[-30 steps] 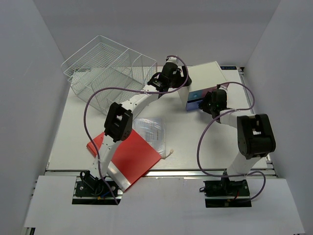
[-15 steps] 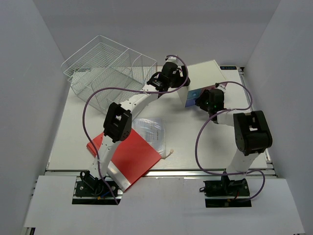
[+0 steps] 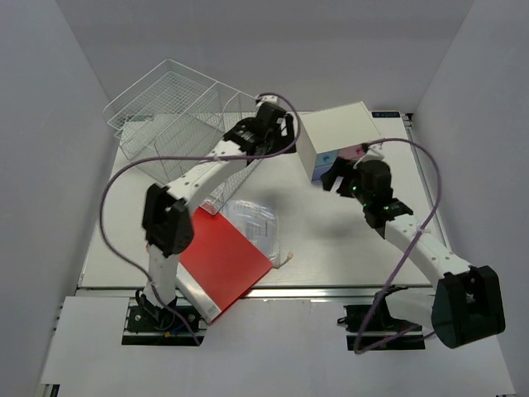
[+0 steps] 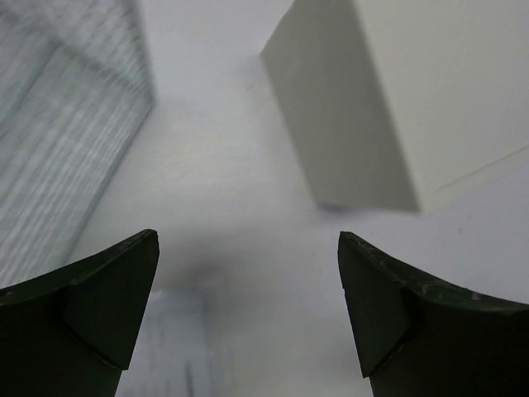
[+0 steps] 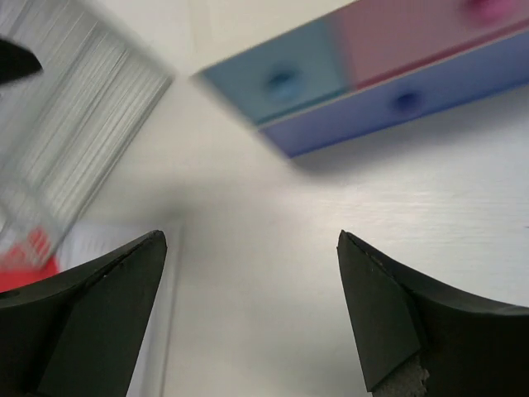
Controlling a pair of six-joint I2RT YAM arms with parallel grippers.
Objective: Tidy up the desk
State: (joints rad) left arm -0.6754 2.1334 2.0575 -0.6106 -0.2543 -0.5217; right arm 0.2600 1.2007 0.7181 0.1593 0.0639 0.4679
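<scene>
Two tools, left tool (image 3: pixel 285 132) and right tool (image 3: pixel 335 178), are hovering wide open and empty over the counter (image 3: pixel 331 240), beside the drawer box (image 3: pixel 339 128)

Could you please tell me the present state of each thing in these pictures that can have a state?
Left claw, open, holding nothing.
Right claw, open, holding nothing.
Drawer box, upright, drawers look shut.
Wire basket, upright, looks empty.
Red folder, closed, lying flat.
Clear plastic case, lying flat, partly under the red folder.
</scene>
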